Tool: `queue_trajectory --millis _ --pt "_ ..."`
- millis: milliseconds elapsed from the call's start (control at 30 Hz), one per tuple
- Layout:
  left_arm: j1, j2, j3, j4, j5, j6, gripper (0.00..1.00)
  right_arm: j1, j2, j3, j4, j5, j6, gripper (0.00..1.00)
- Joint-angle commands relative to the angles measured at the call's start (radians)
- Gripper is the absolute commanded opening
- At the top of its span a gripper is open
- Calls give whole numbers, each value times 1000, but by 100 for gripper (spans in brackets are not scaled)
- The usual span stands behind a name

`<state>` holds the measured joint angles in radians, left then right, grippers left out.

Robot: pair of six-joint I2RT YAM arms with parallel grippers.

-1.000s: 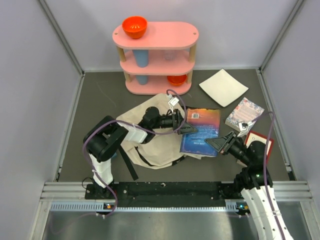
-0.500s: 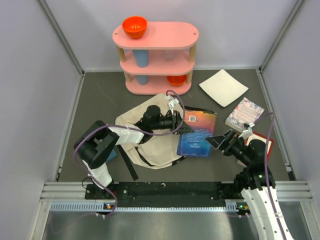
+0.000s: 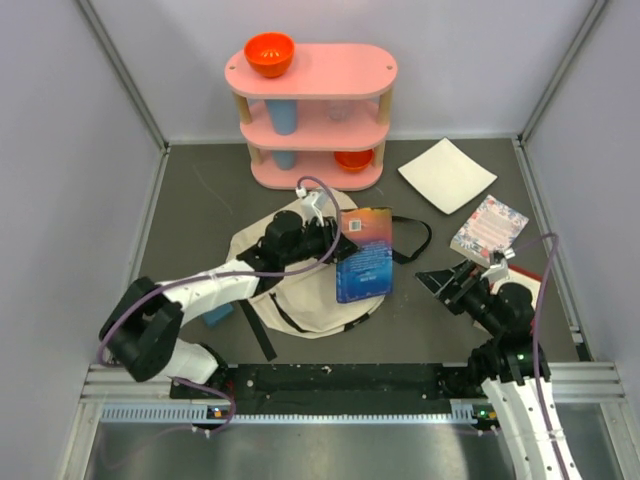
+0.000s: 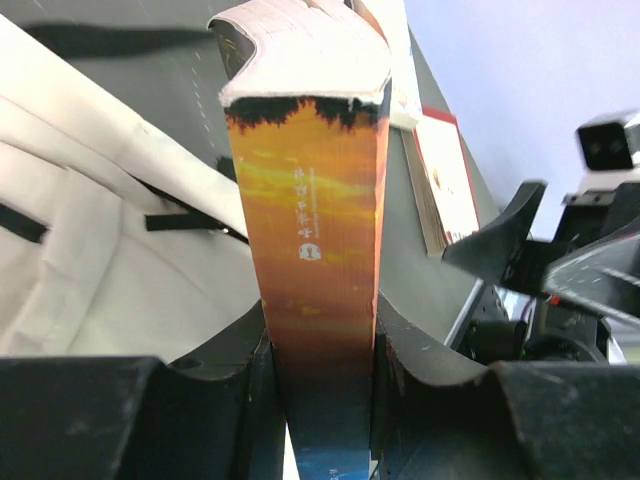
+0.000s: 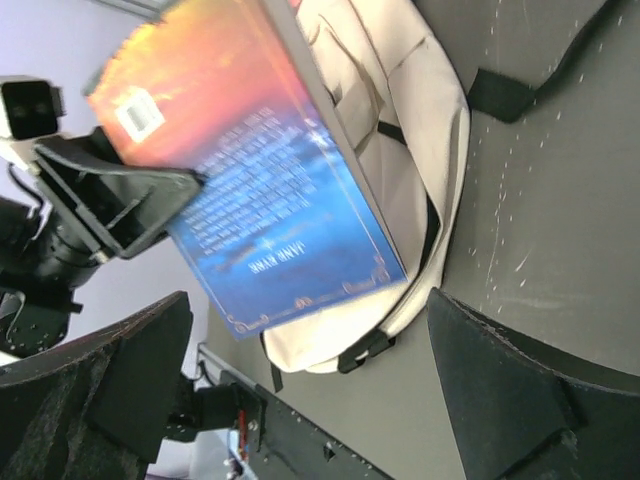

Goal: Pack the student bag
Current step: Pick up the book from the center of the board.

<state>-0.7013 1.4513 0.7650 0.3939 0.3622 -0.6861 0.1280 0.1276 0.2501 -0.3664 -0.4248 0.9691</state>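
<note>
The student bag (image 3: 300, 295) lies flat mid-table, a cream soft backpack with black straps. It also shows as the bag (image 4: 90, 250) in the left wrist view and the bag (image 5: 400, 110) in the right wrist view. A blue and orange book (image 3: 363, 255) stands tilted on edge over the bag's right side. My left gripper (image 3: 335, 241) is shut on its spine end, and the book (image 4: 312, 210) sits tight between the left gripper (image 4: 320, 370) jaws. My right gripper (image 3: 446, 284) stands open to the right, apart from the book (image 5: 270, 190), with nothing between the right gripper (image 5: 310, 350) fingers.
A pink three-tier shelf (image 3: 310, 110) stands at the back with an orange bowl (image 3: 269, 53) on top. A white square sheet (image 3: 447, 174) and a floral book (image 3: 489, 228) lie at back right. A red book (image 3: 527, 283) lies under my right arm.
The right gripper let go of the blue and orange book and opened. The left gripper shut on the book and carried it left over the bag, tipping it up on edge.
</note>
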Motion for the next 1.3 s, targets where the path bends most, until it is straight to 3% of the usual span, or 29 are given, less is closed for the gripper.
queue_trajectory --millis 0,100,267,333,400,533,633,700,833,967,1033,1267 --pt "6 -175 -12 144 -181 -24 0 15 35 -29 130 -57 115 99" --pt "6 -213 -29 142 -215 -29 0 83 119 18 101 0 62 99" --pt "6 -290 -10 39 -273 14 0 246 338 161 72 233 -32 99" --pt "8 -350 -26 -10 -337 39 0 260 429 309 -20 349 -116 99" --pt "8 -382 -24 -49 -386 59 0 262 563 414 -40 371 -180 99" --pt "11 -443 -15 -140 -475 59 0 262 696 615 -60 422 -149 99" --pt "19 -485 -10 -170 -569 63 0 313 676 525 57 416 -26 99" --pt "35 -497 2 -187 -577 62 0 382 646 428 253 422 69 99" --pt "39 -525 -1 -216 -617 33 0 553 662 296 429 550 114 99" --pt "42 -560 -47 -162 -621 10 0 744 707 267 533 691 145 99" --pt "45 -583 -53 -164 -626 11 0 794 727 229 652 754 224 99" --pt "49 -620 -61 -133 -569 -4 0 863 972 160 1060 709 347 99"
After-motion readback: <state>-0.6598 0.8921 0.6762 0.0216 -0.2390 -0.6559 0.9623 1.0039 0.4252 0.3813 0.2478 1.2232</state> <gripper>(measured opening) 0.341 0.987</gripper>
